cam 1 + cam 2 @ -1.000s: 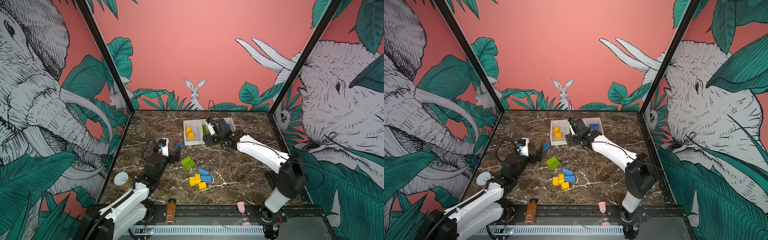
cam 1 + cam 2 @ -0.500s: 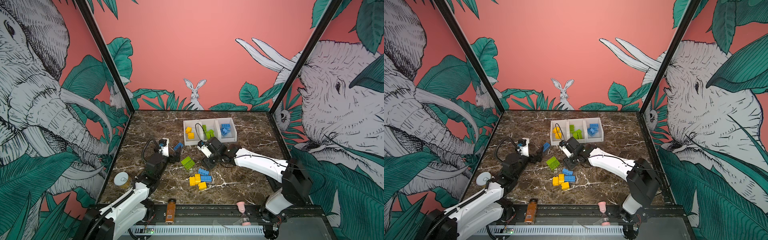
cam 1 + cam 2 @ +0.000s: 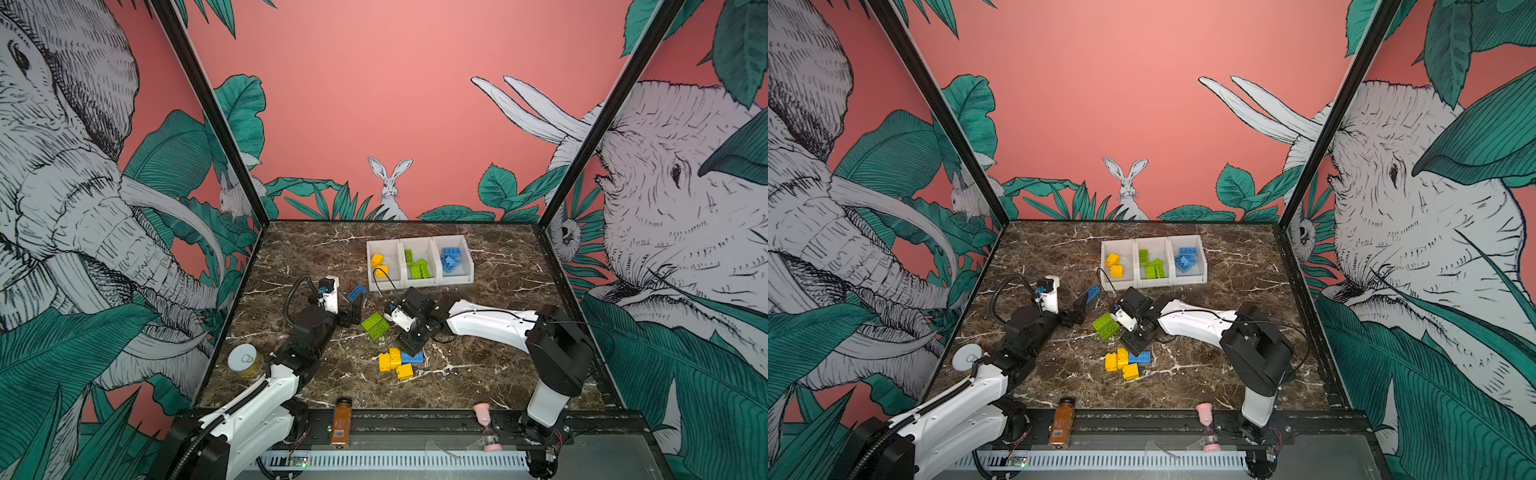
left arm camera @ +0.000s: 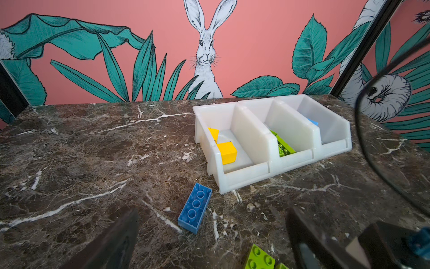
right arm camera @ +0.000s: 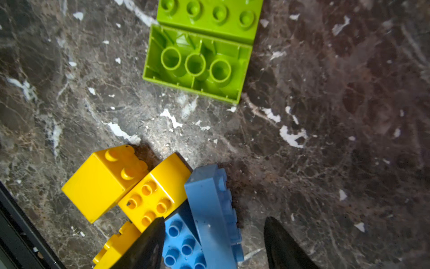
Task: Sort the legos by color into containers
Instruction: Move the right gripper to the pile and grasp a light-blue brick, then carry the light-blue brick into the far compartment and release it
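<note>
Blue comes next: back from the containers [image 3: 419, 283] at twelve o'clock, the right claw [image 5: 214, 219] now hangs spread astride an on-edge blue lego [image 5: 209, 198] in the six-o'clock heap [image 3: 397, 363] on the worktop [image 3: 478, 374], while the left claw [image 4: 213, 210] gapes empty.

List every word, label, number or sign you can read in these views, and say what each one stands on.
No text is legible in any view.
Label on the orange bottle by the front rail: dark print, too small and blurred to read.
Studs of the yellow brick and the lime green brick: no lettering can be made out.
Lid of the round tin: only a pull tab shows, no print.
</note>
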Tool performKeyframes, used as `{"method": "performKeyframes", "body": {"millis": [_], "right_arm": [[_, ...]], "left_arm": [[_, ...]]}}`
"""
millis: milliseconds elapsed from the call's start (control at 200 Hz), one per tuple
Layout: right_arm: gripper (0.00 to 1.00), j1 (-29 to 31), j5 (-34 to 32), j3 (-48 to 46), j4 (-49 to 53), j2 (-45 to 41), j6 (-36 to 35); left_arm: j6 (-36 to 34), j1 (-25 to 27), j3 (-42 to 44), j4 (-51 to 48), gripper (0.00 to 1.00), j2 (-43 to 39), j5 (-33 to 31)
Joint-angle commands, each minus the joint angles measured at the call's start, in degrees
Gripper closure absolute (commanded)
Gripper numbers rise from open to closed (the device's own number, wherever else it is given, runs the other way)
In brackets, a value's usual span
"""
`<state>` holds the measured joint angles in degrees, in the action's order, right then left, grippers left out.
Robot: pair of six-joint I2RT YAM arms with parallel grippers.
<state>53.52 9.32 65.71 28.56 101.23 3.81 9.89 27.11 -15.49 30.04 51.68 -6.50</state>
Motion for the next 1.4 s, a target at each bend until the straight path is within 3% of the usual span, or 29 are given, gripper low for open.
{"method": "performKeyframes", "body": {"millis": [0, 850, 1190, 1395], "right_arm": [[0.36, 0.34, 0.48, 1.00, 0.45, 0.82, -0.73], [0.73, -1.22, -7.94, -0.73, -5.62, 1.37, 5.86], [0.82, -3.18, -10.20, -0.94, -6.86, -1.45, 7.67], [0.82, -6.47, -9.71, -1.12, -7.66, -4.18, 8.53]], "left_arm": [[0.04, -0.05, -0.11, 1.28, 0.01, -0.18, 0.30], [0.33, -0.09, -0.28, 1.22, 0.01, -0.71, 0.72], [0.22, -0.09, -0.25, 1.13, 0.01, -0.77, 0.62], [-0.08, -0.06, -0.31, 1.02, 0.01, -0.79, 0.63]]}}
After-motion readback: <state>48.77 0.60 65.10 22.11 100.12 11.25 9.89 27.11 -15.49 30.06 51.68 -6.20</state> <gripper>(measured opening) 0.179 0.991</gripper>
